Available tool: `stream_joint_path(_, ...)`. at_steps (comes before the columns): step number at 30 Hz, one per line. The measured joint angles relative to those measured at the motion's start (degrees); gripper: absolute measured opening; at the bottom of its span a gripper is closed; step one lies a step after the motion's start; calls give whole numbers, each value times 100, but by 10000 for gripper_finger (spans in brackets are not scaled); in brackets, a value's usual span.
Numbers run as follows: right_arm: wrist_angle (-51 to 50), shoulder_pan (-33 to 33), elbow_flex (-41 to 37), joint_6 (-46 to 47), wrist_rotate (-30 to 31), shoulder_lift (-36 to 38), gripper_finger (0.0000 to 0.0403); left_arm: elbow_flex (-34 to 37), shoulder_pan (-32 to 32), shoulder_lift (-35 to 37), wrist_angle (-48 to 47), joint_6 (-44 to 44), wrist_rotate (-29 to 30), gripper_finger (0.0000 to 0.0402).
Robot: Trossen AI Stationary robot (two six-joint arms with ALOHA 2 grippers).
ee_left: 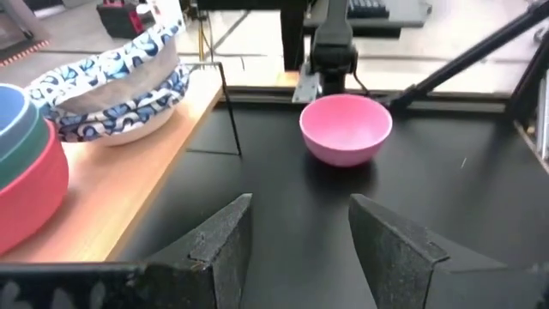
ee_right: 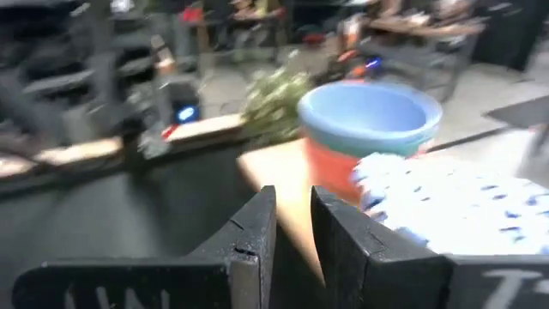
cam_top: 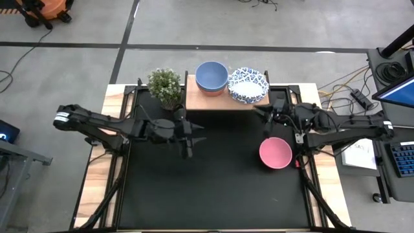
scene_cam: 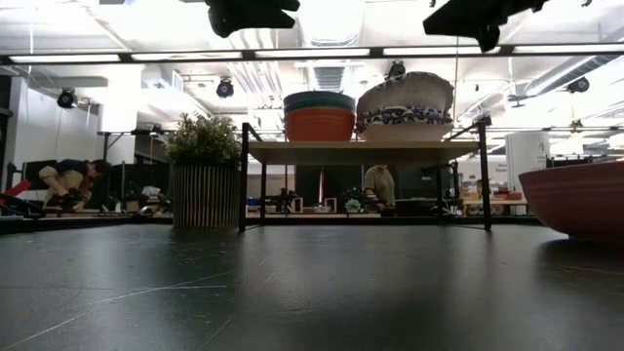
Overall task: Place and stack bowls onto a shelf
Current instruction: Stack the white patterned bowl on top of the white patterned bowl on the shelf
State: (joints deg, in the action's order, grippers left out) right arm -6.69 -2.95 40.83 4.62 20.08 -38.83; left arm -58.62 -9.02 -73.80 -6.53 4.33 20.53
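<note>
Shelf stands at the table's far edge, carrying 2 stacks: plain bowls with the grey-blue one on top over green and red, and white blue-patterned bowls just beside them to the right. Pink bowl sits alone on the black mat in front of the shelf's right end, with the right gripper near the shelf corner, fingers narrowly parted, holding nothing. Left gripper hovers at mid-mat, jaws wide and empty, close to the potted plant.
</note>
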Motion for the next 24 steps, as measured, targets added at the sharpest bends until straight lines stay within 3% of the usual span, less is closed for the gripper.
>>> stream_joint_path(7,145,-691,25,-151,817,-218,68,119,0,-43,374,-142,-2,175)
stream_joint_path(13,50,-1268,16,97,800,-830,68,119,0,-68,395,-221,-2,175)
stream_joint_path(24,117,-1297,38,228,798,-1191,68,132,-4,-68,226,-78,-3,175)
